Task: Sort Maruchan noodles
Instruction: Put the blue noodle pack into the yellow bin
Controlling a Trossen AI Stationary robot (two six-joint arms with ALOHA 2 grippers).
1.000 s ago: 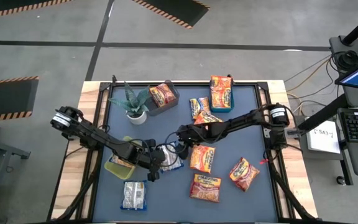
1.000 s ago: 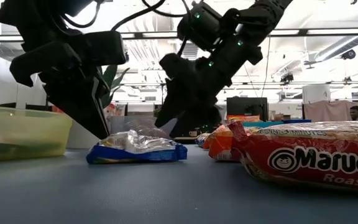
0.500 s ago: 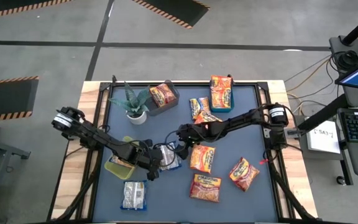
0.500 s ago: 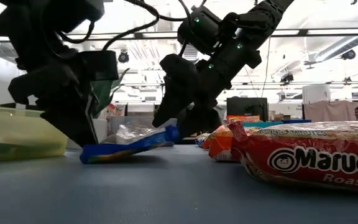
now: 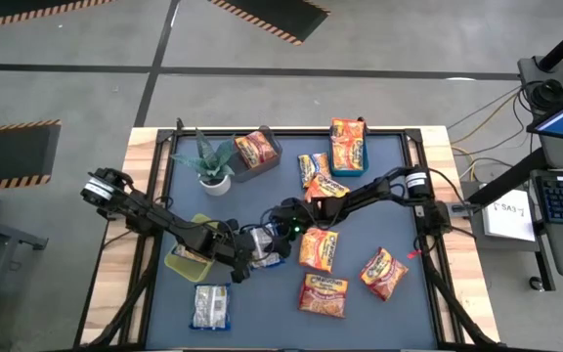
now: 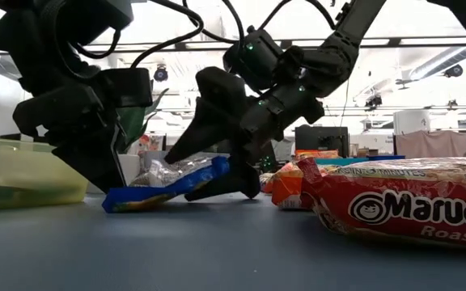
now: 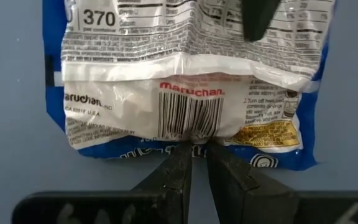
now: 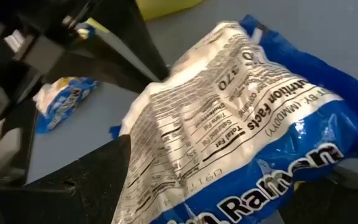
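Observation:
A blue-and-white Maruchan packet [image 5: 265, 246] lies label side down at mid-table, tilted. Its end toward the left edge rests on the mat and the other end [image 6: 215, 167] is raised. My left gripper [image 7: 199, 149] is shut on the packet's near edge, and stands at the packet's left end [image 6: 120, 182] in the low view. My right gripper [image 6: 213, 174] is open, one finger above and one below the raised end. The packet [image 8: 241, 124] fills the right wrist view between these fingers. My left gripper pinches the packet's sealed edge just below the barcode [image 7: 194, 138] between its two fingertips, slanting down from the table's left. That end stays on the mat while the far end tilts up. My right gripper's fingers straddle the raised end; whether they touch it I cannot tell.
A yellow bin [image 5: 186, 256] stands just left of the packet, and a whitish packet [image 5: 210, 306] lies near the front edge. Orange packets [image 5: 319, 249] [image 5: 323, 295] [image 5: 384, 272] lie to the right. At the back are a potted plant [image 5: 208, 161], a dark bin [image 5: 255, 152] and a blue bin [image 5: 348, 147].
My left gripper, shut on the packet throughout, has sunk slightly, and the right end has lifted off the mat while the left end has stayed down. My right gripper has tipped nearer level and moved toward the raised end, and its fingers now stand around it.

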